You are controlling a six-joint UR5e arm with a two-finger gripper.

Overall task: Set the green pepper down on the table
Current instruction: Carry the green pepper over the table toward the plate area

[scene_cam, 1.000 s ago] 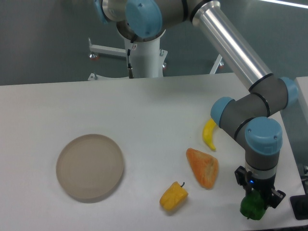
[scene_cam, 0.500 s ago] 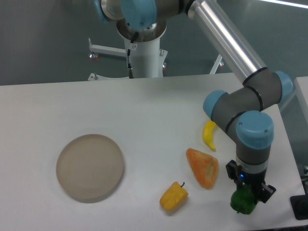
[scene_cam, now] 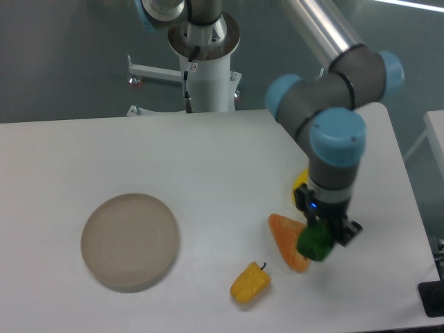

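The green pepper [scene_cam: 316,241] is small, glossy and dark green. My gripper [scene_cam: 318,239] is shut on it and holds it above the white table [scene_cam: 208,159], over the right edge of an orange wedge-shaped piece [scene_cam: 288,239]. The gripper's fingers show on either side of the pepper, with only their tips hidden behind it. The pepper does not look to touch the tabletop.
A yellow pepper with a dark stem [scene_cam: 250,282] lies left of the gripper, near the front. A yellow banana-like piece [scene_cam: 300,186] is partly hidden behind the arm. A round beige plate [scene_cam: 130,240] sits at the left. The arm's base [scene_cam: 206,66] stands at the back.
The gripper has carried the green pepper up and to the left, from near the table's front right corner to above the orange piece. The other objects have not moved.
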